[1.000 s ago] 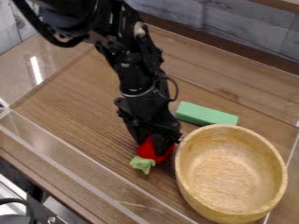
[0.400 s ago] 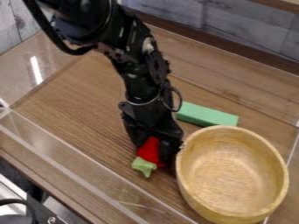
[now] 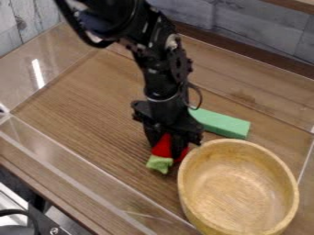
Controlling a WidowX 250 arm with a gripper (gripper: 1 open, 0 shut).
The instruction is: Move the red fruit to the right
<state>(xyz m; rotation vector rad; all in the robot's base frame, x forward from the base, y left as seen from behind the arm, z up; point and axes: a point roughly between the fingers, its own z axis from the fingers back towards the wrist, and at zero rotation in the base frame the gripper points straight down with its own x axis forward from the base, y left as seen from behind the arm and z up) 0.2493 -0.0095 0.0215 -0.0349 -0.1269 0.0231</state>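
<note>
Camera view: the gripper [image 3: 167,144] points straight down near the table's [image 3: 86,101] front edge, with the red fruit [image 3: 162,152] directly beneath and between its jaws, which appear clamped on it, though the contact itself is partly hidden. The fruit's green leafy end points toward the front edge. The wooden bowl [image 3: 240,188] sits just beside the fruit on the right, a green block [image 3: 218,120] behind it, so a rightward move looks crowded.

Red fruit [image 3: 161,151]: small, matte, with light-green leafy cap. Position: lower centre of frame. Cap points toward lower left.
</note>
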